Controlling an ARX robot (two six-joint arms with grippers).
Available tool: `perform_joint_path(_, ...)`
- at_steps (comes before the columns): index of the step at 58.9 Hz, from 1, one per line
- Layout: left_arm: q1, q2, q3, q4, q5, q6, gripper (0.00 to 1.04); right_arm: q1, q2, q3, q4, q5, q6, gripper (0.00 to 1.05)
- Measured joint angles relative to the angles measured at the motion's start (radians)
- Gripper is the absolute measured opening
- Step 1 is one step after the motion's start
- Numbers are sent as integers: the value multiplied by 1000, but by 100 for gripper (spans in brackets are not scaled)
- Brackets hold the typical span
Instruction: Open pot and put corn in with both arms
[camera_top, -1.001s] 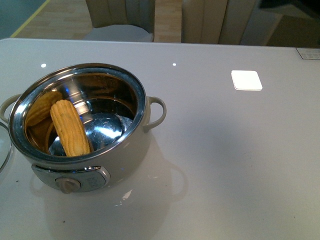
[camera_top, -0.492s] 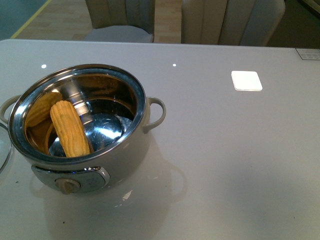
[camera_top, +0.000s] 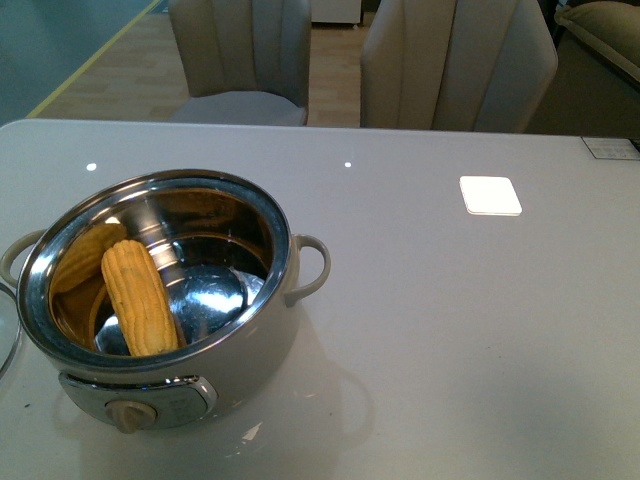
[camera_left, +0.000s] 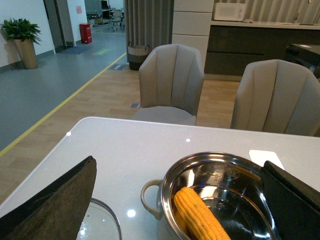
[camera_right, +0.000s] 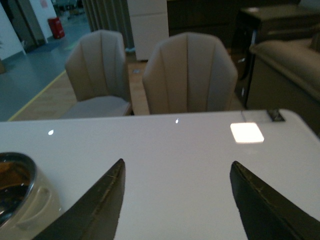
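Pot (camera_top: 175, 300) sits near the table's (camera_top: 480, 330) front-left corner, lid off, steel bowl exposed, beige dial (camera_top: 130, 415) facing the front edge. Corn (camera_top: 138, 297) lies inside the bowl, leaning against the wall on the left side, tapered end up toward the rim; its yellow reflection shows on the steel beside it. Glass lid (camera_left: 100, 222) rests flat on the table just left of the pot, only partly in view. Left gripper (camera_left: 175, 200) is held up short of the pot, its 2 fingers (camera_left: 60, 200) spread wide, nothing between them, touching nothing. Right gripper (camera_right: 175, 200) is over bare tabletop to the right of the pot, fingers (camera_right: 100, 205) only partly open and empty. 2 chairs (camera_top: 455, 65) stand behind the far edge.
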Motion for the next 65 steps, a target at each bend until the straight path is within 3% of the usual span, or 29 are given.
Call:
perform_joint_path(11, 0, 0, 0, 0, 0, 0, 98, -81, -79, -26, -29, -76, -21, 2)
perform_joint_path(15, 0, 0, 0, 0, 0, 0, 98, -111, -105, -26, -52, -117, -25, 2)
perform_joint_path(17, 0, 0, 0, 0, 0, 0, 98, -176, -128, -26, -76, -200, -26, 2)
perform_joint_path(20, 0, 0, 0, 0, 0, 0, 98, -223, -152, -26, -98, -210, -25, 2)
perform_joint_path(26, 0, 0, 0, 0, 0, 0, 98, -230, -191, -26, -138, -220, -25, 2)
perform_joint_path(32, 0, 0, 0, 0, 0, 0, 98, -231, -324, -26, -298, -220, -25, 2)
perform_joint_path(60, 0, 0, 0, 0, 0, 0, 98, -231, -360, -26, -312, -220, -25, 2)
perform_joint_path(65, 0, 0, 0, 0, 0, 0, 98, -231, -360, -26, -312, -220, -27, 16)
